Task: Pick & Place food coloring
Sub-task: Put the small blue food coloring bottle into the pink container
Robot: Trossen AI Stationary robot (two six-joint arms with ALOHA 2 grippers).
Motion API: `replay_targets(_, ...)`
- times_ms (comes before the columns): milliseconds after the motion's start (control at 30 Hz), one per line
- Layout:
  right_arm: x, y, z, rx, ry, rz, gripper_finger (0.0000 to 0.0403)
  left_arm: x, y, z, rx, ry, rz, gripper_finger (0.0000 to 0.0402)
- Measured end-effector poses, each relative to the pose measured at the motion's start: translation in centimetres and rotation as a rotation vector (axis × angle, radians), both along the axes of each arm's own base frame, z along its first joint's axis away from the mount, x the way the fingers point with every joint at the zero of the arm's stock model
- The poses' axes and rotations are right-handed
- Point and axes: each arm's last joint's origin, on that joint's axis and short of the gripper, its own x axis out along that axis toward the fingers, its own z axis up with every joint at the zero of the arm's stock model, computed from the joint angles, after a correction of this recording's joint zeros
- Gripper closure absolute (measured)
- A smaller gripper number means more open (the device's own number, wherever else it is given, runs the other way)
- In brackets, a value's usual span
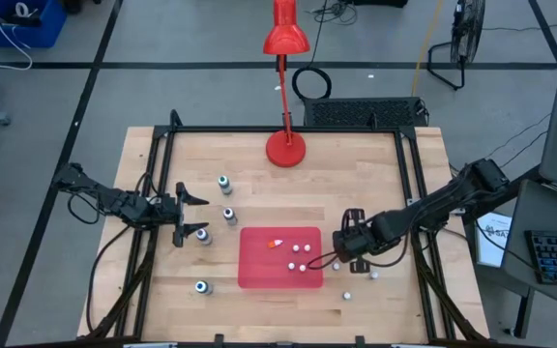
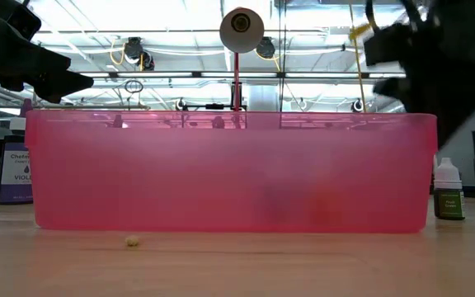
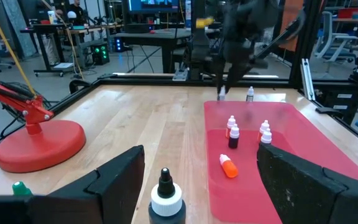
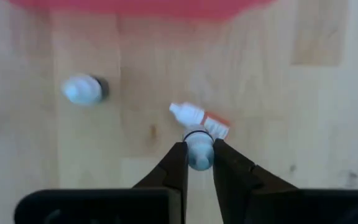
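Lower right of the high view: right gripper (image 4: 197,155) beside the red tray (image 1: 259,274).
Its jaws pinch a white-capped bottle (image 4: 198,148) upright above the bench (image 1: 375,174); the tray lies leftward. Left gripper (image 1: 197,215) waits, jaws wide.

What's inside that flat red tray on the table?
From above, the red tray holds a few small white-capped bottles standing upright and one orange bottle lying on its side. From table height its frosted wall blurs them into faint smudges, so labels can't be read.

A robotics lab — framed wooden bench (image 1: 356,184), floor fan (image 1: 464,39), monitors (image 3: 157,5).
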Motion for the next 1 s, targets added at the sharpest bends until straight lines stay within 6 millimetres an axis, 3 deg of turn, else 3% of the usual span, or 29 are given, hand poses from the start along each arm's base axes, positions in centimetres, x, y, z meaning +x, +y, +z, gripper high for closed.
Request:
replay_targets(267,2.9,1.7,6.7,-0.007,-0.157,0.113,0.0362,0.0,0.0,0.0,0.0,0.0,0.0,0.0096)
replay_targets(400,5.1,2.8,8.4,-0.013,-0.188,0.179,0.0362,0.0,0.0,0.0,0.0,0.0,0.0,0.0096)
replay_targets(500,6.8,3.7,7.5,-0.001,-0.119,0.241,0.0362,0.0,0.0,0.0,0.0,0.0,0.0,0.0096)
replay_targets(733,10.6,5.8,3.1,0.035,0.038,0.374,0.0363,0.0,0.0,0.0,0.0,0.0,0.0,0.0096)
replay_targets(1000,11.7,5.9,0.9,0.066,0.087,0.408,0.0363,0.0,0.0,0.0,0.0,0.0,0.0,0.0096)
